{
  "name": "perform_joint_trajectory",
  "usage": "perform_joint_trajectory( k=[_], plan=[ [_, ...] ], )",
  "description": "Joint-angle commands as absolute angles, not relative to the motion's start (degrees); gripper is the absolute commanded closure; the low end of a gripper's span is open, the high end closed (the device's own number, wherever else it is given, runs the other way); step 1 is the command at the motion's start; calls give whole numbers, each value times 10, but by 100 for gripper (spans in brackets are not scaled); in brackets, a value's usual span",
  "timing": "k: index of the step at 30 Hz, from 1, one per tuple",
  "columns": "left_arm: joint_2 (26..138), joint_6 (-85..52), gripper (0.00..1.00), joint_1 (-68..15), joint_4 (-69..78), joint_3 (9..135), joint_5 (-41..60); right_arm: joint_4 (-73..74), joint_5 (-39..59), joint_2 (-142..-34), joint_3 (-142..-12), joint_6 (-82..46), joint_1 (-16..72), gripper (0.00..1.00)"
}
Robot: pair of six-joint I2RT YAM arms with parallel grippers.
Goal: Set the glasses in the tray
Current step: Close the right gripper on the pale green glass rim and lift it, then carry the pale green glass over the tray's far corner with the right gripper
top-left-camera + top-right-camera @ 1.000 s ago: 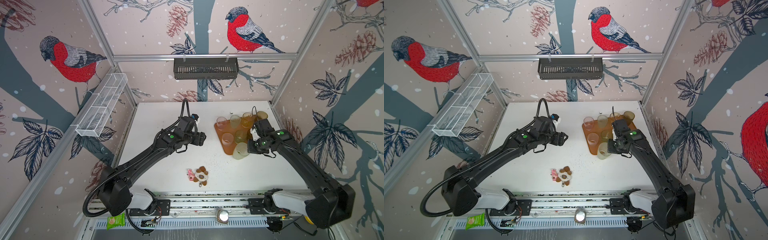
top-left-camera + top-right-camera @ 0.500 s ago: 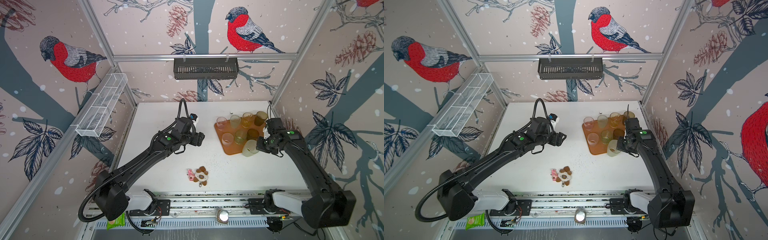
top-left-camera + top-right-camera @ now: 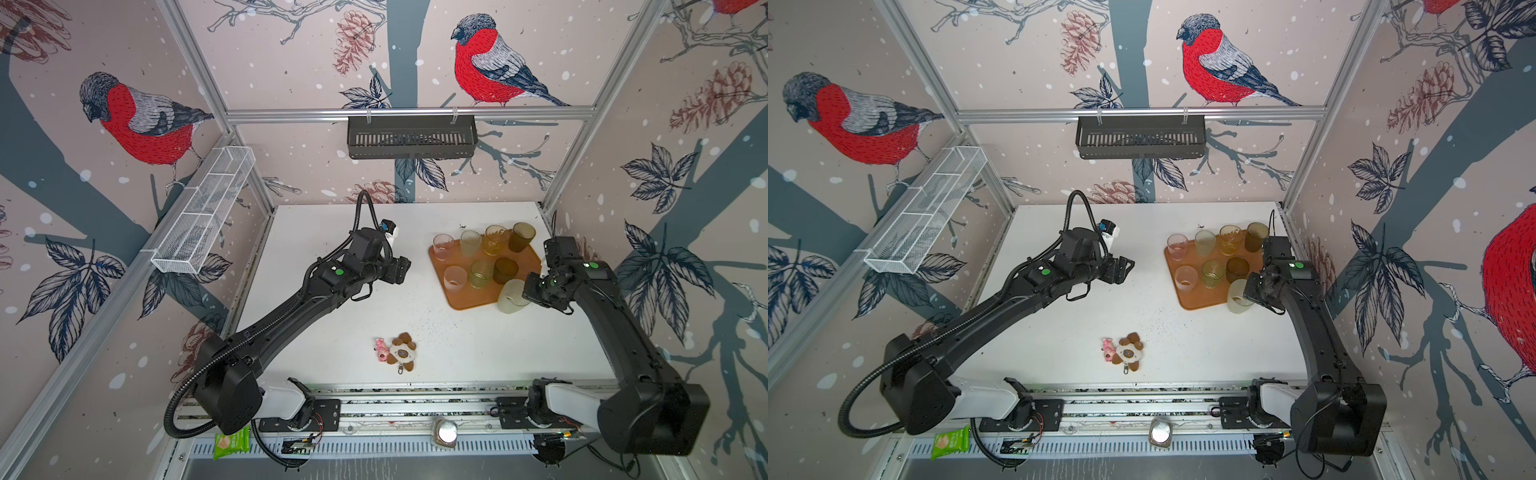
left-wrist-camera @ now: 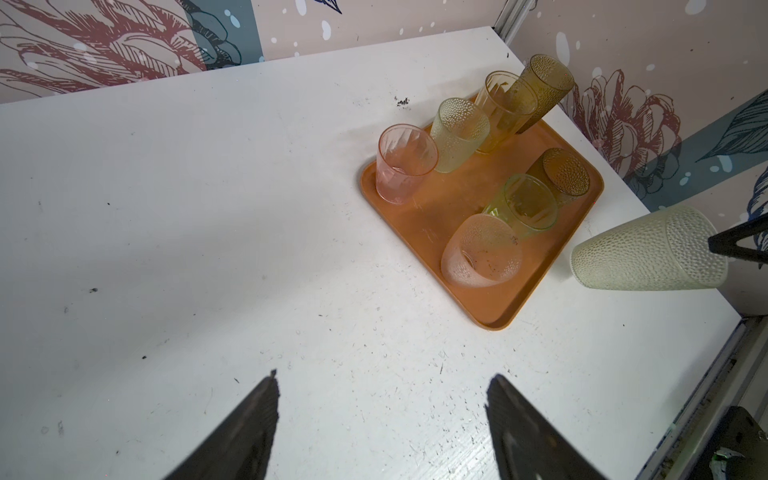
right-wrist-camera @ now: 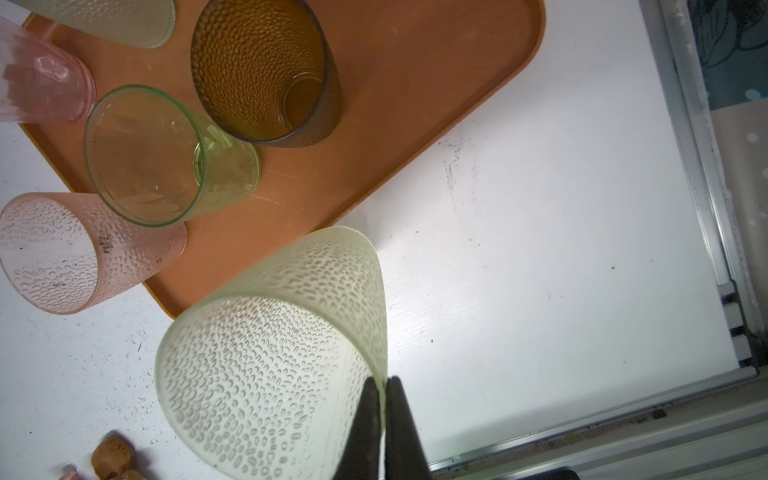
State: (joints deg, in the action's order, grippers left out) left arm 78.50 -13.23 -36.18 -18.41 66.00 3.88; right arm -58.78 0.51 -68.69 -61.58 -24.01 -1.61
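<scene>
The orange-brown tray [image 3: 461,301] [image 3: 1192,301] lies at the table's right, with several glasses standing on it, among them a pink one [image 3: 442,246] and a dark brown one [image 3: 505,270]. My right gripper [image 5: 381,380] [image 3: 530,291] is shut on the rim of a tall frosted cream glass [image 5: 270,361] [image 3: 513,296]. That glass hangs tilted over the tray's near right corner. My left gripper [image 4: 382,376] [image 3: 401,270] is open and empty above bare table, left of the tray [image 4: 490,307].
Small toy figures on a key ring [image 3: 397,351] lie near the table's front middle. A black slotted basket [image 3: 411,137] hangs on the back wall and a white wire basket [image 3: 203,216] on the left wall. The right wall stands close behind the right arm.
My right gripper has carried the cream glass to the right, from over the tray's front edge to its near right corner. The left arm has barely moved.
</scene>
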Motion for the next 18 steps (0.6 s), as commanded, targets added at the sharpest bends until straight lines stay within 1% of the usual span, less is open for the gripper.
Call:
perform_joint_trajectory(
  k=[1,8,18],
  plan=[
    [793,-120,21,-348,-153,667,64,-594,-8,-689,-616,-247,-30,98],
    [797,-119,19,-323,-139,663,93,-608,8,-729,-651,-236,-76,99],
    [799,-126,19,-307,-131,658,103,-604,-9,-768,-695,-206,-137,99]
  ],
)
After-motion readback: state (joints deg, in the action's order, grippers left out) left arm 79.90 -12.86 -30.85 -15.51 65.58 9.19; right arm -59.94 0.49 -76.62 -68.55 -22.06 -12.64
